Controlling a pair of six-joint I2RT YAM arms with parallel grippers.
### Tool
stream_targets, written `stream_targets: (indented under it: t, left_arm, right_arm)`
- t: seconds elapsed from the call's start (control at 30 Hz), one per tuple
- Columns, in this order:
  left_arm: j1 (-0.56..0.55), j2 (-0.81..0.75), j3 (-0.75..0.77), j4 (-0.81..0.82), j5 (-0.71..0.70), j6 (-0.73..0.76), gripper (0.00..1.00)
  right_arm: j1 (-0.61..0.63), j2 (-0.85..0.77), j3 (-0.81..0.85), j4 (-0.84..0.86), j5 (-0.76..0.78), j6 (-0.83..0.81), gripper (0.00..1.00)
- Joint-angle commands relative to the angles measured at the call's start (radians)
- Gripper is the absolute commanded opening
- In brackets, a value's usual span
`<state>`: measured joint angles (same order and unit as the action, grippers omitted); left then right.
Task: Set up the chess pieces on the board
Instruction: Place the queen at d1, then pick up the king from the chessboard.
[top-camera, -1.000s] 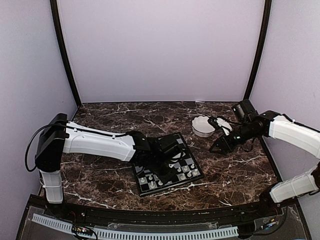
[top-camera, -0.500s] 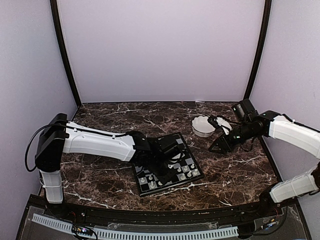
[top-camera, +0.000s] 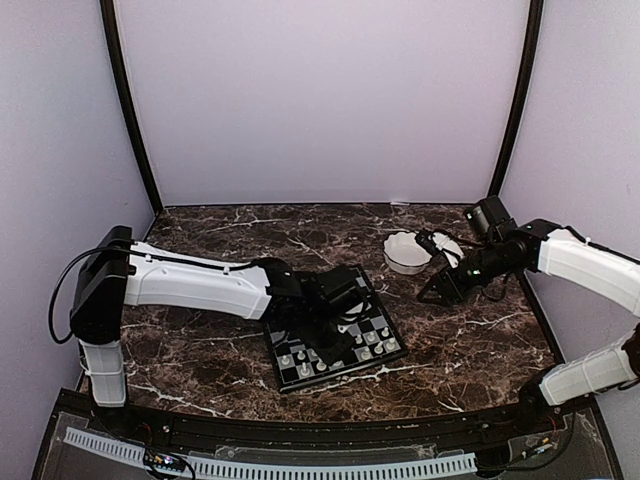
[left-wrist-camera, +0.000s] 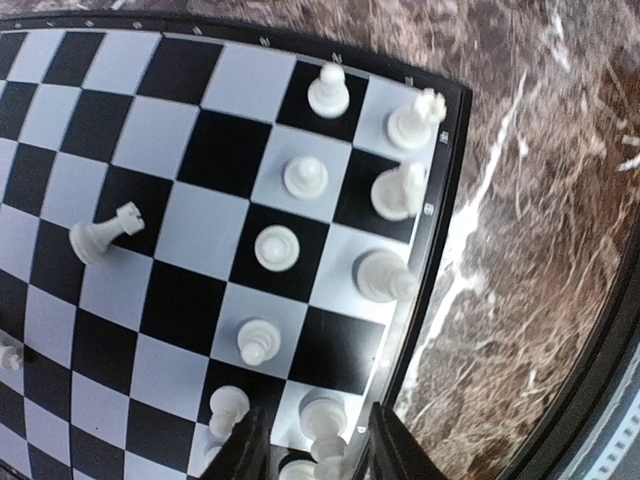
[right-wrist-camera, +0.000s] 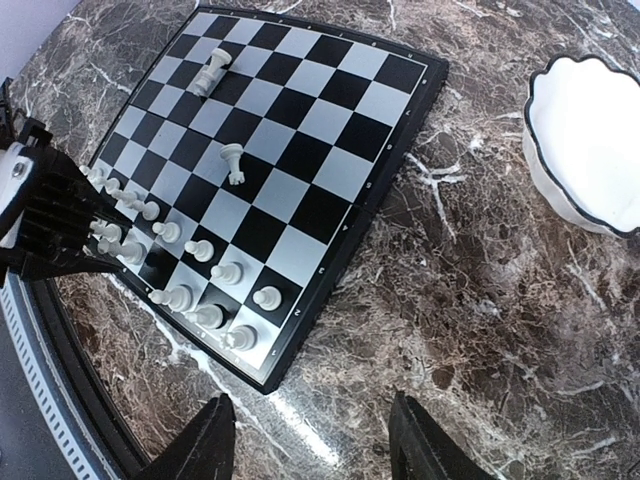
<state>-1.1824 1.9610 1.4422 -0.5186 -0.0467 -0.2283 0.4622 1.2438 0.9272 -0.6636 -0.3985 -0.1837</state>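
The black-and-silver board (top-camera: 372, 300) lies at the table's middle. Several cream-white chess pieces (top-camera: 371, 339) stand in two rows along its near edge; they also show in the left wrist view (left-wrist-camera: 305, 177) and the right wrist view (right-wrist-camera: 200, 248). A rook (left-wrist-camera: 102, 236) leans alone further in, and another piece (right-wrist-camera: 211, 72) lies at the far side. My left gripper (left-wrist-camera: 318, 442) is low over the edge row, open, its fingers either side of one standing piece (left-wrist-camera: 326, 418) without touching it. My right gripper (right-wrist-camera: 312, 430) is open and empty over bare marble right of the board.
A white scalloped bowl (top-camera: 405, 252) sits at the back right, beside my right arm; it looks empty in the right wrist view (right-wrist-camera: 588, 140). Dark veined marble surrounds the board. A black rail runs along the table's near edge.
Almost nothing: the left arm has shifted very slightly over the board's near rows, and the right gripper has risen a touch.
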Motion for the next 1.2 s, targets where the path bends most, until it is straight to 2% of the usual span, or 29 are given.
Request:
stream_targets:
  t: [0.0,0.1,0.17,0.3,0.5,0.83,1.03,1.17]
  left_arm:
    - [-0.004,-0.128,0.113,-0.026,-0.085,0.0,0.39]
    - [0.011,-0.159,0.158,-0.057,-0.165,-0.064,0.48]
    - [0.047,-0.158,0.205,-0.121,-0.197,-0.15,0.49]
    - [0.173,-0.13,0.275,-0.315,-0.18,-0.357,0.49]
    - [0.264,-0.118,0.226,-0.365,-0.104,-0.525,0.44]
    - [0.338,0.013,0.252,-0.348,0.02,-0.513,0.44]
    - [0.377,0.062,0.297,-0.348,0.025,-0.538,0.44]
    - [0.401,0.065,0.308,-0.355,0.029,-0.513,0.47]
  right_arm:
    - [-0.006,0.009,0.11,-0.018,0.023,-0.028,0.54]
    - [-0.009,0.03,0.184,-0.023,0.03,-0.051,0.54]
    - [-0.01,0.051,0.228,-0.015,0.021,-0.074,0.54]
    - [-0.01,0.101,0.297,-0.008,0.004,-0.137,0.54]
    - [-0.008,0.147,0.317,-0.015,-0.034,-0.221,0.52]
    - [0.001,0.222,0.318,-0.019,-0.184,-0.306,0.46]
    - [0.038,0.289,0.336,0.008,-0.181,-0.332,0.4]
    - [0.115,0.345,0.349,0.097,-0.129,-0.262,0.39]
